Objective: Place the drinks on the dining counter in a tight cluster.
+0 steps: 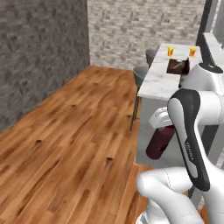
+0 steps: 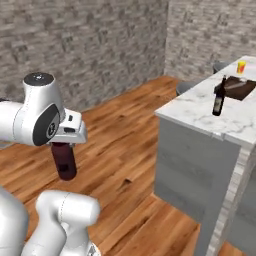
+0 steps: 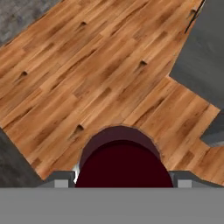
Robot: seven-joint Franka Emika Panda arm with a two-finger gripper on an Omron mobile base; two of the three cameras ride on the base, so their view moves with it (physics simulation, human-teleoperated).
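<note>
**Maroon bottle aloft in the pincer, clear of the counter**

Your pincer (image 2: pixel 64 144) is clamped around the squat dark-maroon bottle (image 2: pixel 64 160), jaws set wide on either side of its round body, and the bottle hangs in the air above the floor, touching nothing else. In the hand view you're looking straight down its glossy domed shoulder (image 3: pixel 124 159), dark finger tips (image 3: pixel 60 180) pressed at its flanks. From the left base view the same bottle (image 1: pixel 159 141) shows beside the grey side of the dining counter (image 1: pixel 164 81), lower than the slab top.

Out from there: warm wooden floor planks (image 3: pixel 87 70) with dark knots run under the bottle. The counter is a long white marble slab with grey veins on plain flat grey sides (image 2: pixel 192 165). On top stands the tall dark wine bottle (image 2: pixel 218 98), slim-necked and upright, just beside a dark flat tray (image 2: pixel 239 88). Two small orange-yellow cups (image 1: pixel 170 51) sit at the far end. Grey stools (image 1: pixel 141 74) tuck against the counter, and rough grey brick walls (image 2: pixel 100 45) close the room
</note>
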